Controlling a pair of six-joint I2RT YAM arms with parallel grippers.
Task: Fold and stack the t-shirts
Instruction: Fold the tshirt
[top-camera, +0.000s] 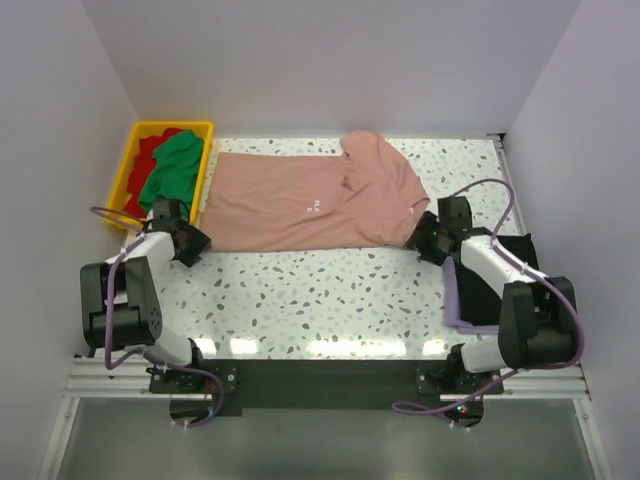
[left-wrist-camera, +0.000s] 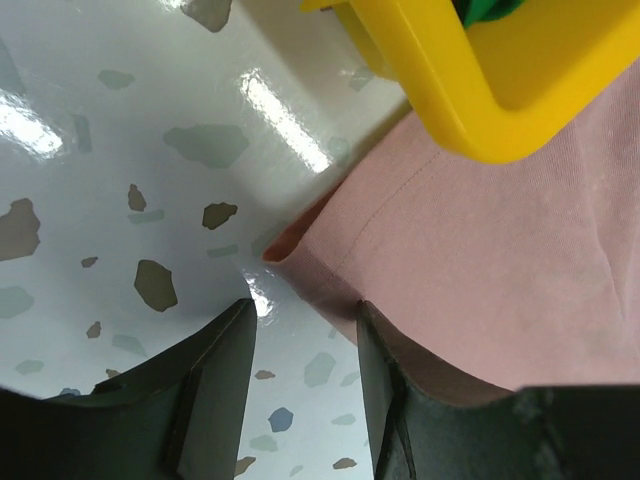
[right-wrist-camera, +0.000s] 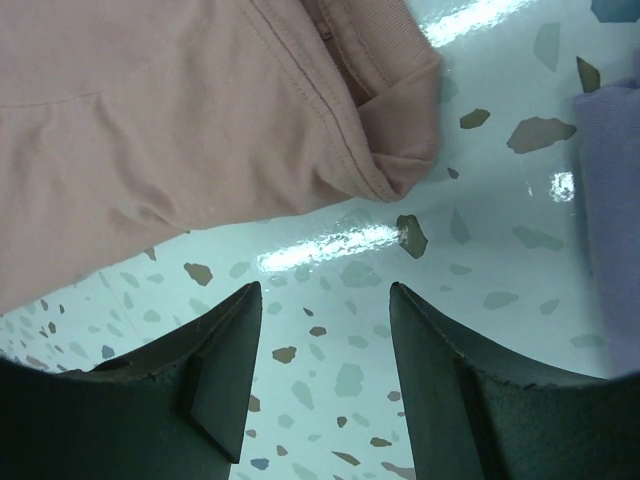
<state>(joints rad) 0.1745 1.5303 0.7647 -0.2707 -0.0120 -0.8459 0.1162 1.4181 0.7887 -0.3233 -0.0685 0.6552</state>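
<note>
Pale walls, speckled table (top-camera: 330, 300); dusty-pink t-shirt (top-camera: 290, 205) spread across its far half, barely folded. Left gripper (top-camera: 197, 243) at the hem corner, right gripper (top-camera: 418, 238) by the sleeve, fingers apart, empty. Seemingly early: lavender t-shirt (top-camera: 455, 300) and black t-shirt (top-camera: 525, 250) set aside right, green t-shirt (top-camera: 172, 172) and red t-shirt (top-camera: 150, 142) heaped in the yellow bin (top-camera: 170, 125).

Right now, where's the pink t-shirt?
Top view: the pink t-shirt lies spread across the far half of the table, hem end beside the yellow bin at left, sleeve end toward the lavender shirt at right.
</note>
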